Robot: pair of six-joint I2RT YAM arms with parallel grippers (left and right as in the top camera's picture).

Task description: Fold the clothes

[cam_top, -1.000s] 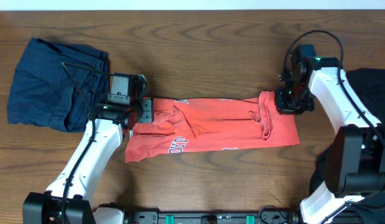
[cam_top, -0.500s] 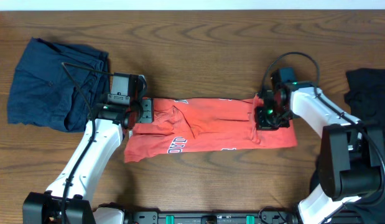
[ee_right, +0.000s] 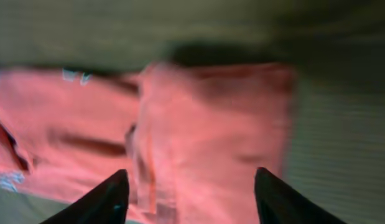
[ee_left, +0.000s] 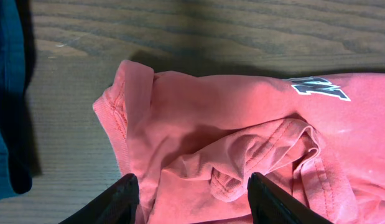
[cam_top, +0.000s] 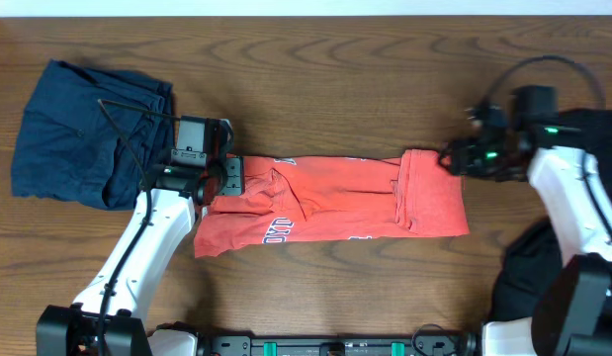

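Observation:
A coral-red T-shirt point(cam_top: 335, 198) lies as a long strip across the middle of the wooden table, its right end folded back over itself. My left gripper point(cam_top: 229, 178) sits at the shirt's left end. In the left wrist view it point(ee_left: 195, 202) is open, its fingers point(ee_left: 125, 200) hovering above the red cloth point(ee_left: 242, 149), holding nothing. My right gripper point(cam_top: 452, 158) hovers just off the shirt's right edge. In the blurred right wrist view it point(ee_right: 192, 199) stands open above the folded end point(ee_right: 211, 124), holding nothing.
A pile of navy clothes point(cam_top: 83, 133) lies at the far left, close to the left arm. A black garment point(cam_top: 604, 121) shows at the right edge behind the right arm. Bare wood point(cam_top: 335, 89) runs along the back of the table.
The right gripper, shut, swept leftward over the shirt's folded right end, then opened and drew back to the right. The left arm has not moved.

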